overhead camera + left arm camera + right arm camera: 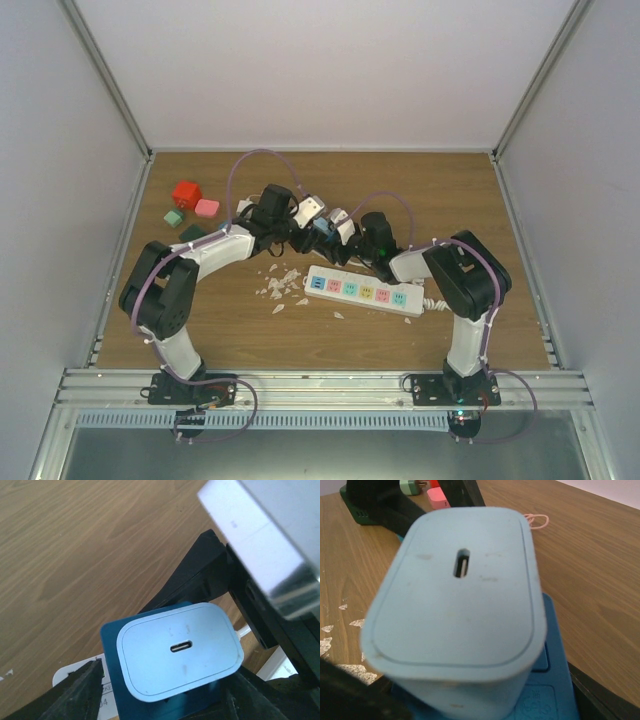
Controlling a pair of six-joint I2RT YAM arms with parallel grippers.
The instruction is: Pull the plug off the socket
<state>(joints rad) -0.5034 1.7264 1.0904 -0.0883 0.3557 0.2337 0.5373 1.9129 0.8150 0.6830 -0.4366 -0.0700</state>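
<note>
White plug [180, 647] sits in blue socket [110, 670] over counter [75, 555] middle. Left claw [165, 700] clamps socket; right claw [475, 700] grip unclear. Grasping step. Next: pinch plug, pull apart.

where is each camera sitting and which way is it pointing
Top external: fixed above and behind the arms, facing down on the brown wooden table; both arms show whole, left end effector and right end effector meeting mid-table.
Left wrist: on the left wrist, facing along its black fingers at the white rounded charger plug in the blue square socket block.
Right wrist: on the right wrist, close over that plug; its dark fingers show at the bottom corners.
Shared: both wrist views hold the plug's port and blue block.
</note>
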